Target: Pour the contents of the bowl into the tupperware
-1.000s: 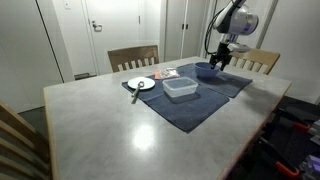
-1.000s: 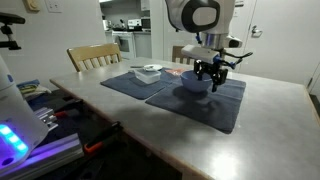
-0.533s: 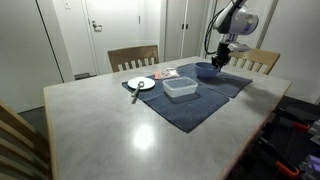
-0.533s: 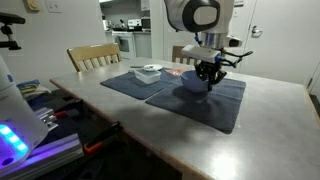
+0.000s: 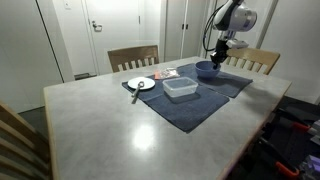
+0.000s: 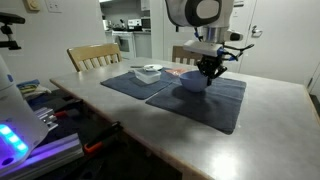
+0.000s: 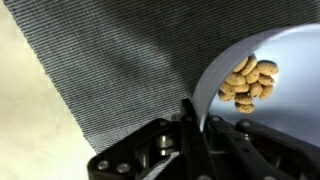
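**Claw on the bowl rim at the far end of the table**

No writing can be read. A flat printed item (image 5: 165,72) lies near the bowl, its print too small to make out.

The setting is a pale grey table (image 5: 100,130) in a room with white doors (image 5: 105,30). Wooden chairs (image 5: 133,57) stand at its edges. A dark blue ribbed cloth (image 5: 190,106) covers the part of the table below the claw; the wrist view shows its weave (image 7: 110,70) close up.

The arm (image 5: 232,17) reaches over the table's end with the wrist pointing straight down, as both exterior views show. The claw (image 5: 218,62) (image 6: 209,71) (image 7: 195,118) is nearly closed, and its fingers (image 7: 188,112) pinch the rim of the bowl (image 5: 207,71) (image 6: 193,82) (image 7: 285,100). The bowl sits directly under the claw, upright. It still rests on the cloth. Inside it, a little way from the fingers, lies a small heap of tan pieces (image 7: 250,82).

The tupperware (image 5: 180,88) stands on another cloth, near the claw, on the far side of the bowl. A white plate (image 5: 141,84) lies further from the claw, past the tupperware, at the edge of that other cloth.
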You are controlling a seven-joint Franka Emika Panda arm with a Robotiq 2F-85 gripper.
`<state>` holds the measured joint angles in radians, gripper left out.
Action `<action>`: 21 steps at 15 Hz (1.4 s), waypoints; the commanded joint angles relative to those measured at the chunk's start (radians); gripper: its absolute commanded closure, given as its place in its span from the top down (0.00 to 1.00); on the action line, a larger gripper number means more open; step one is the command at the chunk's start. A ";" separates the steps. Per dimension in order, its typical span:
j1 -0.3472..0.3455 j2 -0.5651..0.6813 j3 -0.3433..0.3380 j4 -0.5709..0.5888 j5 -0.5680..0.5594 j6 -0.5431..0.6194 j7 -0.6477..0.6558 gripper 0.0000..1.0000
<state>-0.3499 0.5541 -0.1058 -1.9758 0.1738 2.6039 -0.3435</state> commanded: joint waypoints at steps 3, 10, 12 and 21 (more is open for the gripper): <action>0.011 -0.016 -0.008 0.005 -0.059 -0.033 0.047 0.01; 0.039 -0.056 -0.010 -0.015 -0.097 -0.043 0.096 0.01; 0.041 -0.082 -0.001 -0.021 -0.095 -0.066 0.086 0.01; 0.097 -0.212 -0.010 -0.003 -0.117 -0.283 0.100 0.01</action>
<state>-0.2762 0.3940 -0.1078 -1.9702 0.0891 2.3945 -0.2659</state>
